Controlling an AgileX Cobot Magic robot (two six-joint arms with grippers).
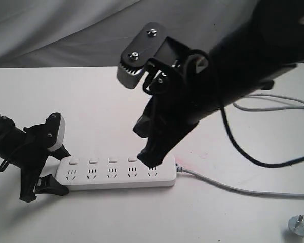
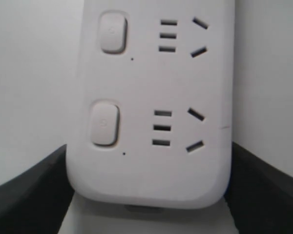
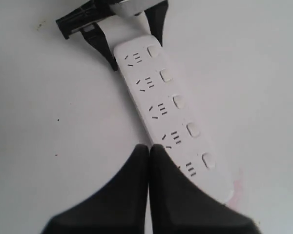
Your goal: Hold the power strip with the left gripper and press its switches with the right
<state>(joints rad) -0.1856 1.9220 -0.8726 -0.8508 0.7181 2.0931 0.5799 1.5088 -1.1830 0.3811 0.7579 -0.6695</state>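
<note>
The white power strip [image 1: 116,174] lies flat on the white table, with its switches [image 1: 112,160] in a row along the far side. My left gripper [image 1: 61,172] is shut on its left end, one black finger on each long side. The left wrist view shows that end [image 2: 151,87] filling the frame, two switches [image 2: 104,124] and the fingers [image 2: 29,190] against its edges. My right gripper [image 1: 146,157] is shut and points down over the strip's right part, near the fourth and fifth switches. In the right wrist view its tips [image 3: 149,147] sit by the socket-side edge of the strip [image 3: 156,92]; I cannot tell if they touch.
The strip's grey cord [image 1: 228,186] runs right across the table. A black cable [image 1: 243,152] loops down from the right arm, and pale cables [image 1: 273,106] lie at the right edge. A small metal part [image 1: 300,225] sits at the front right. Grey cloth [image 1: 66,30] hangs behind.
</note>
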